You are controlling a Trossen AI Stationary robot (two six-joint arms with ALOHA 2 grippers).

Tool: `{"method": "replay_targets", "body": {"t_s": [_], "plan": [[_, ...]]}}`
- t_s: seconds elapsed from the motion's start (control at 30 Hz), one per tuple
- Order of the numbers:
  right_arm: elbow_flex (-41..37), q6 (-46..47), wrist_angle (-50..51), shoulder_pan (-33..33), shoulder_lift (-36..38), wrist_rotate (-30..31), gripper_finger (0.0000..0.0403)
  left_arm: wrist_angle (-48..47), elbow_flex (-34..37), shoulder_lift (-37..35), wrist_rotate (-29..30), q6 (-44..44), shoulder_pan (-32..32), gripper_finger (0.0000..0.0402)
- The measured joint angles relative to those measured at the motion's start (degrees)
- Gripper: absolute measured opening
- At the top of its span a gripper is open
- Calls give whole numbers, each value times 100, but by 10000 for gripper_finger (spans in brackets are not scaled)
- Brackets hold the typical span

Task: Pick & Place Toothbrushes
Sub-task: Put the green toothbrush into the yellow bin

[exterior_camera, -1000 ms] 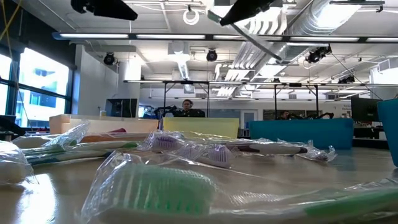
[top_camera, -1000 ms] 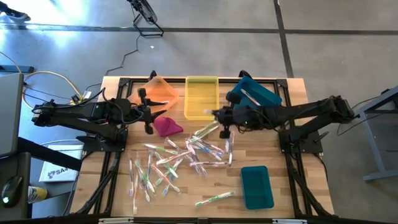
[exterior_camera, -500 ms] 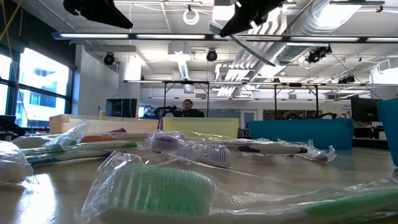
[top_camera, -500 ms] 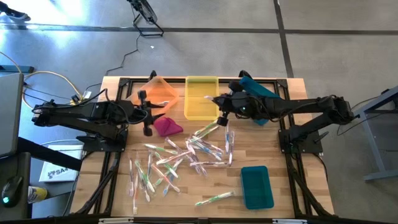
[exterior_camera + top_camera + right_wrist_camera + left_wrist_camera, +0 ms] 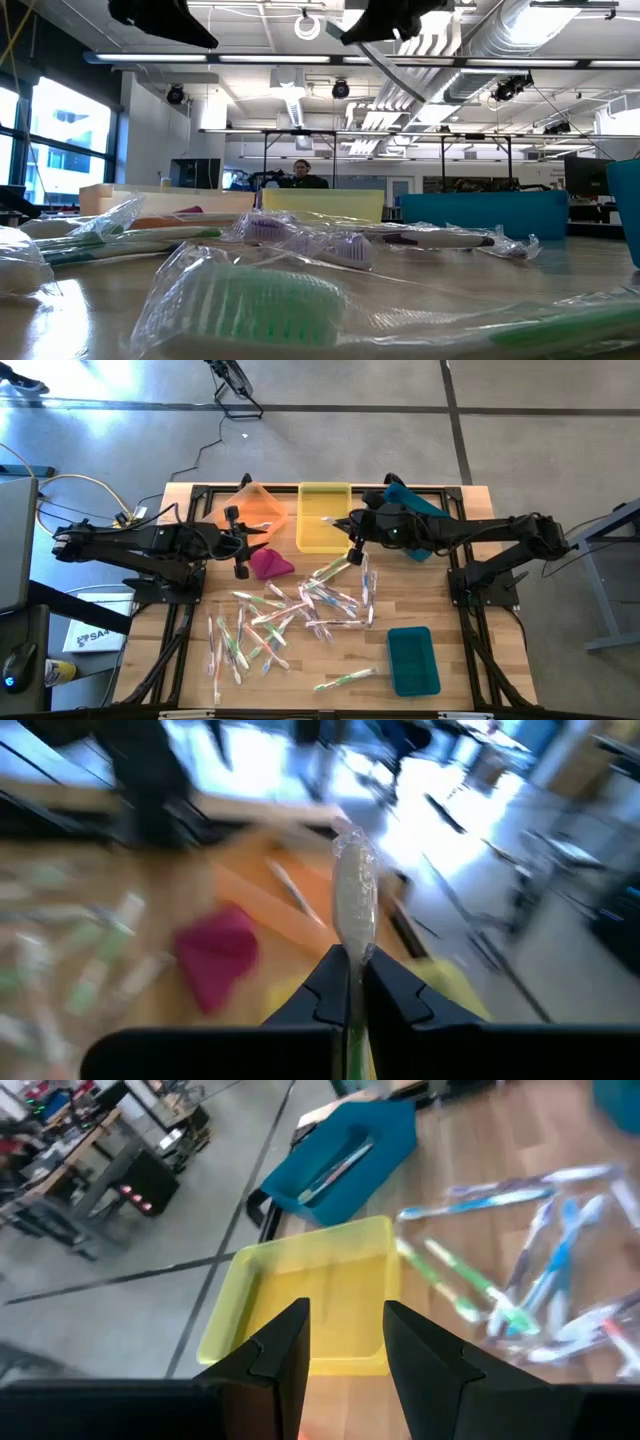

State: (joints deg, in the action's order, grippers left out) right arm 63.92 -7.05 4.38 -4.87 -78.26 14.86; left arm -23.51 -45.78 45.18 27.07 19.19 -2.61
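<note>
Holding a wrapped toothbrush point(image 5: 352, 905) pinched by its lower end in your right gripper point(image 5: 352, 526), fingers clamped and the brush sticking straight out, you hang right over the yellow bin point(image 5: 322, 510), while your left gripper point(image 5: 240, 544) waits part-open and empty near the pink cloth point(image 5: 268, 563)

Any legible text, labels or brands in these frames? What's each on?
"SA": start of a word printed on the white box on the floor left of the table; the rest is too small to read.
Nothing legible on the bins or the toothbrushes.
</note>
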Motion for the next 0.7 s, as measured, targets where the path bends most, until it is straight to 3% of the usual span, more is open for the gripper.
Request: {"method": "replay_targets", "body": {"t_s": [0.1, 0.3, 0.7], "plan": [[-64, 4, -531, -89, -76, -570, 7, 0, 0, 133, 386, 4, 0, 124], [-75, 159, -1487, -296, -535, -759, 7, -62, 0, 215, 663, 393, 2, 124], [-79, 693, -2731, -696, -1575, -533, 7, 4, 0, 241, 588, 499, 2, 124]]}}
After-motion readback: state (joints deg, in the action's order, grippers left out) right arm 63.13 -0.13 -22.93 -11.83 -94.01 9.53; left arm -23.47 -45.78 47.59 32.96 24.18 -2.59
